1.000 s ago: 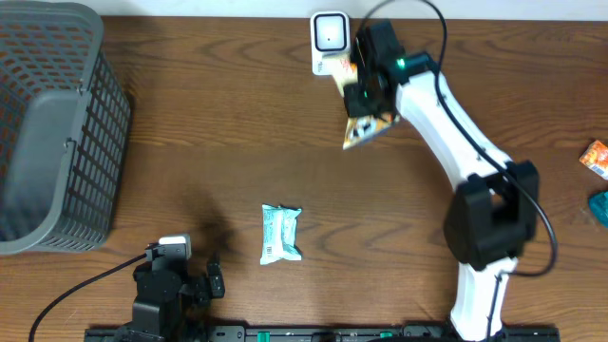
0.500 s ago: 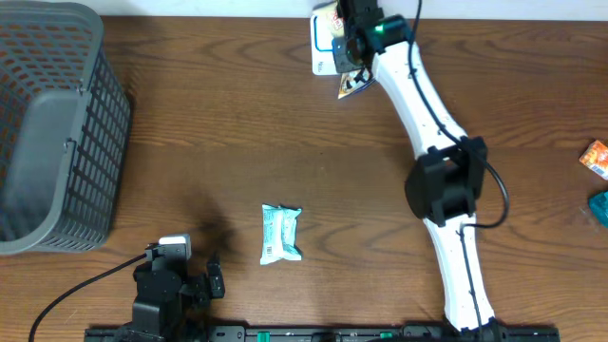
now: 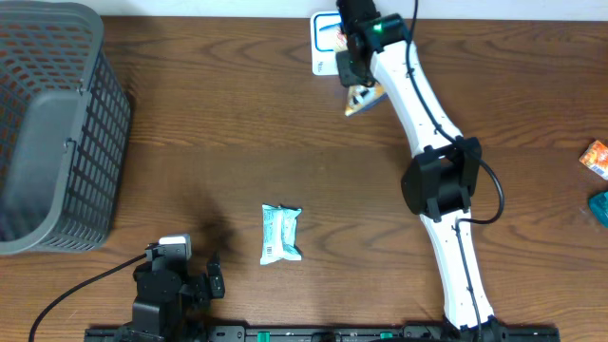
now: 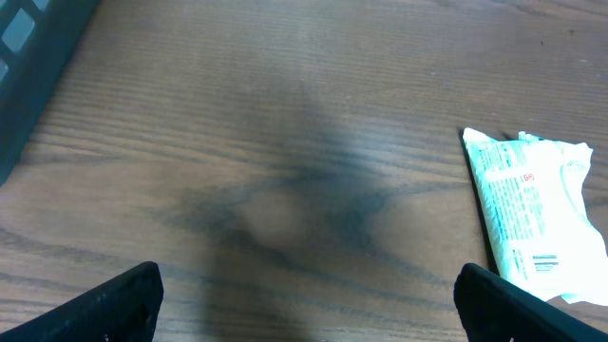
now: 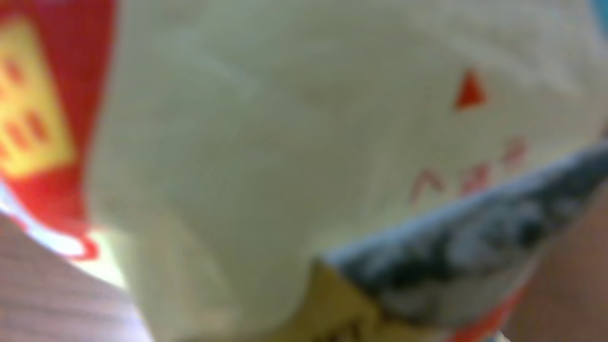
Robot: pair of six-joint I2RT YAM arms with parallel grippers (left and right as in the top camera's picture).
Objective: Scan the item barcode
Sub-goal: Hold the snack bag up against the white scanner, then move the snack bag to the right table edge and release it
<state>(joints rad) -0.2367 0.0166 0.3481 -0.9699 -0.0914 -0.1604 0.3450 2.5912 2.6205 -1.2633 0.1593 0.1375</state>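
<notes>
Overhead view, with 12 o'clock at the far edge of the table. The right arm (image 3: 427, 123) reaches from the near edge at 5 o'clock up to 12 o'clock. There the right gripper (image 3: 353, 74) sits just beside the white scanner (image 3: 326, 36), partly covering it from above. Its claw is clamped narrow on the snack bag (image 3: 365, 98). The bag hangs from the fingers on their 5 o'clock side, tilted, just off the scanner's 4 o'clock corner. Whether bag and scanner touch cannot be told.

In the right wrist view the bag fills the frame. It is blurred: a cream face with red marks, a red and yellow panel at the left, a dark band at lower right.

A white pack (image 3: 281, 234) lies flat near the table's middle, toward 6 o'clock and well apart from the scanner. The grey basket (image 3: 90, 142) stands at 9 o'clock. An orange item (image 3: 596, 158) and a teal item (image 3: 600, 206) lie at the 3 o'clock edge.

The left gripper (image 4: 309, 275) rests at 7 o'clock. Its claw is spread wide and holds nothing, with bare table between the fingers (image 4: 123, 299). In the left wrist view the white pack is at its 3 o'clock and a basket corner at its 10 o'clock.
</notes>
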